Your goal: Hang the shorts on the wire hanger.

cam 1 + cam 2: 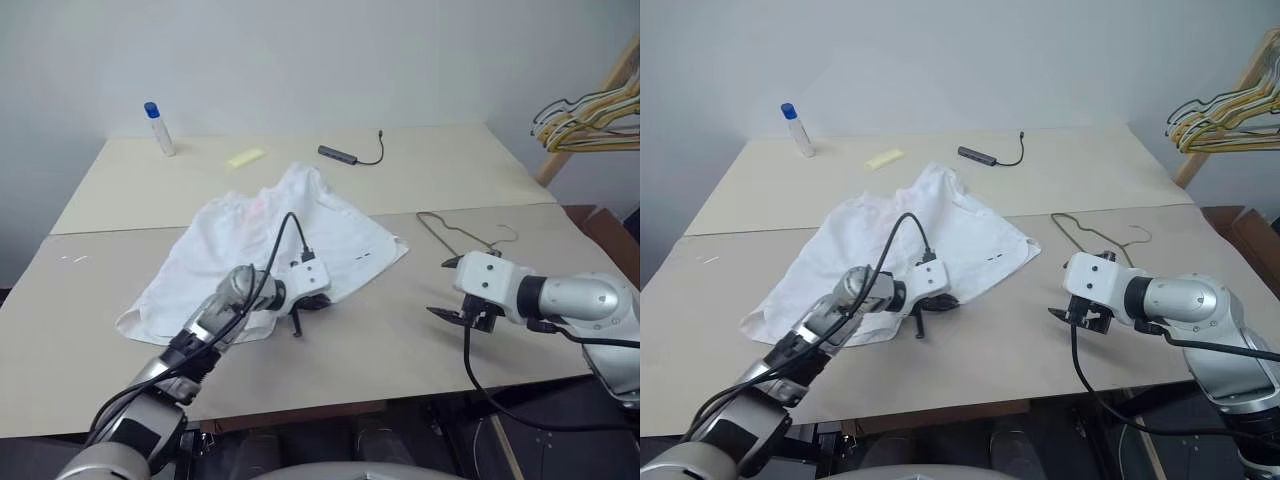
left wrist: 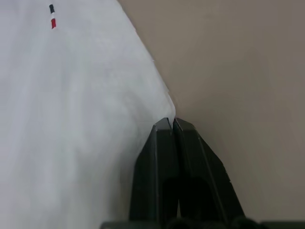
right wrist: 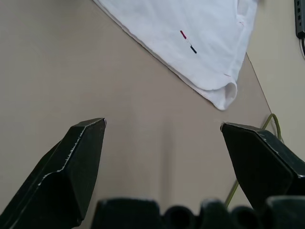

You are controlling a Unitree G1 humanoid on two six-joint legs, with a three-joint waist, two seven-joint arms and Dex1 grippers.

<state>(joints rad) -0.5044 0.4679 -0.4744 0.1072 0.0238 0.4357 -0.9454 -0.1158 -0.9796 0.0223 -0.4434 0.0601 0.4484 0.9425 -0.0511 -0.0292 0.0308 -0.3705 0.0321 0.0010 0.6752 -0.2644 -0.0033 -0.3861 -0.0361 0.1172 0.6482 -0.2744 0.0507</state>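
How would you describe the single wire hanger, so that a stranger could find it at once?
Look at the beige table, on its right part, just right of the white shorts. The hanger lies flat there, alone. It is thin dark wire, unlike the yellow and dark hangers bunched on the wooden rack off the table.

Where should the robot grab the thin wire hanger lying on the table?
Probably the hanger's long straight wire, coming down from above with the open right gripper. It lies flat on the table beside the shorts, so only a top pinch across the thin wire looks workable.
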